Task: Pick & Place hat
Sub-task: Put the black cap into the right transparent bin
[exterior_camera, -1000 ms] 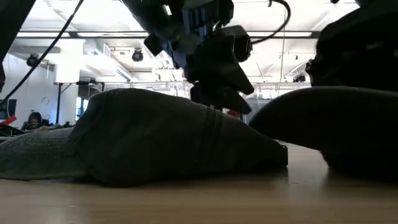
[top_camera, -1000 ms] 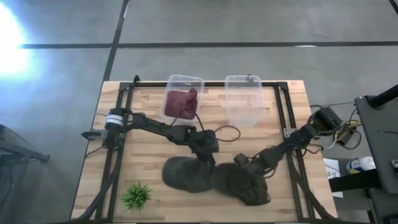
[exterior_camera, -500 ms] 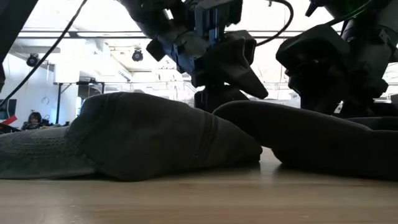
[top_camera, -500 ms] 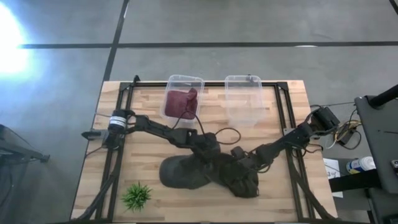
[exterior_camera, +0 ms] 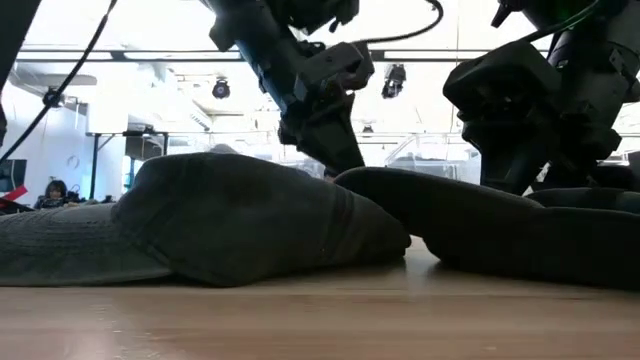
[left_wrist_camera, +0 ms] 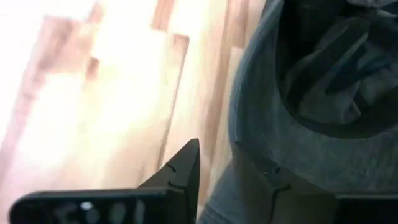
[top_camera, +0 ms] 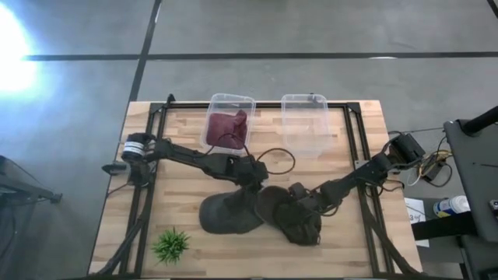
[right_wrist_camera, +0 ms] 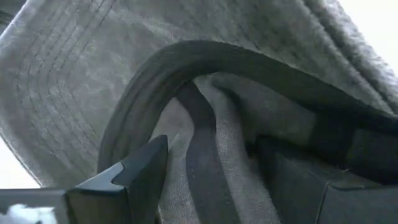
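Two dark grey hats lie near the table's near edge. The left hat rests crown up on its brim. The right hat lies opening up, and its left edge overlaps the left hat. My left gripper is open. It hangs just above the spot where the hats meet, beside the right hat's brim. My right gripper is part open at the right hat. My left gripper: I cannot tell whether its fingertips touch the brim below them. My right gripper is at the right hat's opening, with the two fingers apart. It comes slanting down from the table's right. The hat lies on the table and on the other hat.
Two clear bins stand at the far side. The left bin holds maroon cloth and the right bin shows nothing inside. A small green plant sits near the near-left corner. Black rails frame the table. A person sits far back.
My right gripper dragged its hat along the table toward the left until its edge lay over the other hat, then stayed still. My left gripper stayed at about the same height above the hats, turned, and drew back a little toward the far left. The left hat stayed in place.
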